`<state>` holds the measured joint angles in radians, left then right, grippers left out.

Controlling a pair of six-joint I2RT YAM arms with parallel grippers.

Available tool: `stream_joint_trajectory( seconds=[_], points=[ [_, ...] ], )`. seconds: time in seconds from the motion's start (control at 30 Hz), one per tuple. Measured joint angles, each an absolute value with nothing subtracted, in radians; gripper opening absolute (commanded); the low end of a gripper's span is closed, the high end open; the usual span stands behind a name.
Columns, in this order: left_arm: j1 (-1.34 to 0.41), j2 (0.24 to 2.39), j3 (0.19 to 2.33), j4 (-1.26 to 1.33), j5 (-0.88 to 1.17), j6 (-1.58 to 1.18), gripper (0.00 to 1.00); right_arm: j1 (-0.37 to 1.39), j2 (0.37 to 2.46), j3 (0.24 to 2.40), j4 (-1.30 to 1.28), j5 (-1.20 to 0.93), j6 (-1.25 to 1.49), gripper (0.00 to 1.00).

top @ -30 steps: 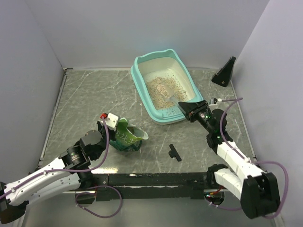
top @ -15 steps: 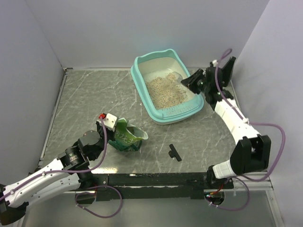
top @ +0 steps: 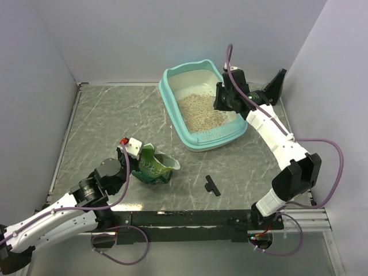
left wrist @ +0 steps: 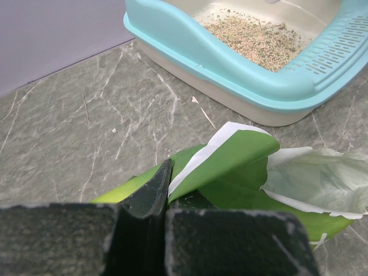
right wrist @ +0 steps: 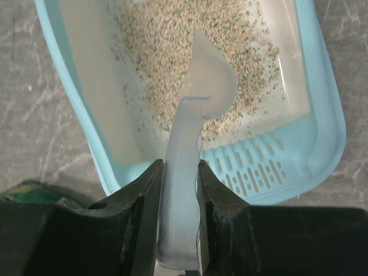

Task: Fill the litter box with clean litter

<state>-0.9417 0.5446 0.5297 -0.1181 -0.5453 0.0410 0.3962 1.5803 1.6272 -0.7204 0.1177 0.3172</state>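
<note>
The right gripper (top: 223, 99) now hangs over the right rim of the litter box (top: 172, 109). A second ago it was at the box's near end, and since then it has swung toward the far right corner of the table (top: 98, 126). Its jaws are clamped on the handle of a translucent white scoop (right wrist: 210, 86), with the blade poised above the clean litter (top: 198, 112). The litter lies as a patch in the middle of the pan, with bare cream floor around it. The box itself sits where it was, by the table's far edge, right of centre.

The left gripper (top: 133, 161) has not shifted. It is pinched shut on the green bag (top: 152, 168) left of the table's centre.

We judge that pouring has paused and the scoop is about to go back toward the bag. The layer looks thin, so the filling seems unfinished.
</note>
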Motion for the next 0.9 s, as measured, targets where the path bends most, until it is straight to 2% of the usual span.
stream_joint_trajectory(
  seconds=[0.3, 0.57, 0.73, 0.9],
  points=[
    [-0.940, 0.566, 0.530, -0.118, -0.529, 0.041, 0.01, 0.478, 1.373, 1.591, -0.811, 0.101, 0.282, 0.00],
    [-0.936, 0.587, 0.530, -0.118, -0.509, 0.041, 0.01, 0.534, 1.082, 1.546, -0.891, -0.209, 0.263, 0.00],
    [-0.935, 0.586, 0.532, -0.118, -0.501, 0.041, 0.01, 0.594, 1.018, 1.501, -0.941, -0.368, 0.247, 0.00],
    [-0.935, 0.580, 0.532, -0.118, -0.501, 0.041, 0.01, 0.684, 0.999, 1.443, -0.968, -0.408, 0.249, 0.00]
  ],
)
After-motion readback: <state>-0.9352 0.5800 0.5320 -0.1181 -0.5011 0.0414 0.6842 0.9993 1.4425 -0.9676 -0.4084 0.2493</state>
